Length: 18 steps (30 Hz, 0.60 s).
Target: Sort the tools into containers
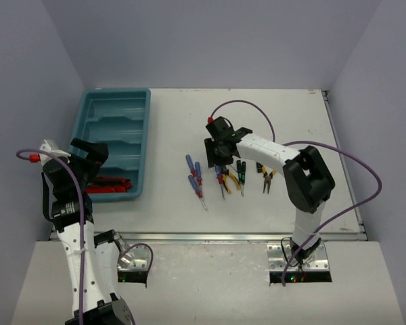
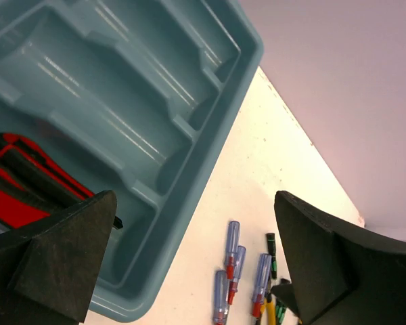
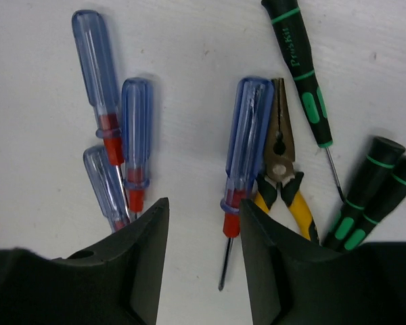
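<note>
The teal tray (image 1: 144,142) lies at the table's left, with red-handled tools (image 1: 111,184) in its nearest compartment; they also show in the left wrist view (image 2: 20,183). My left gripper (image 1: 88,157) hangs open and empty over the tray's near end (image 2: 196,230). Three blue-handled screwdrivers (image 1: 193,174) lie mid-table. My right gripper (image 1: 220,147) is open and empty just above a fourth blue screwdriver (image 3: 247,149), whose shaft shows between its fingers (image 3: 203,223). Beside that screwdriver lie yellow-handled pliers (image 3: 282,179) and green-and-black screwdrivers (image 3: 304,68).
A second pair of yellow-handled pliers (image 1: 266,179) lies right of the tool cluster. The tray's three far compartments (image 2: 122,81) hold nothing. The right arm's purple cable (image 1: 345,162) loops over the table's right side.
</note>
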### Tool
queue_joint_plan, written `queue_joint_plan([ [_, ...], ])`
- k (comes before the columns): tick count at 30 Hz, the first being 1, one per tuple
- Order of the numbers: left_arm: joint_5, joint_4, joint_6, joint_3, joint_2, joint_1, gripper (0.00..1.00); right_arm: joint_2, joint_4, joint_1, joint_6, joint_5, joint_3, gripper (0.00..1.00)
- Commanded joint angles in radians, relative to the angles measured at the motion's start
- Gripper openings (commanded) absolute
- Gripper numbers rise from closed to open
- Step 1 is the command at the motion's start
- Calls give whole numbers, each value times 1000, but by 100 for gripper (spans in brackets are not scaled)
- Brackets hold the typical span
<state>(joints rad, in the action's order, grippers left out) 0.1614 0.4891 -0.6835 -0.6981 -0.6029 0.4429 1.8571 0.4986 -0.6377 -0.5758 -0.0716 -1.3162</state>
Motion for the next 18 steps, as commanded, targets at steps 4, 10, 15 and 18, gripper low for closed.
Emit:
queue_joint_plan([
  [4,61,-64,144,-3,6,-69,100,160,67,-32,-19,-98,-127,37],
  [10,76,-71,160,7,-28,-91,100,194,92,-42,-33,-153,-142,36],
  [15,87,-90,163,24,-39,-95,100,188,88,-44,-31,-146,-126,36],
  [18,86,-97,168,32,-42,-96,100,152,84,-48,-31,-134,-111,39],
])
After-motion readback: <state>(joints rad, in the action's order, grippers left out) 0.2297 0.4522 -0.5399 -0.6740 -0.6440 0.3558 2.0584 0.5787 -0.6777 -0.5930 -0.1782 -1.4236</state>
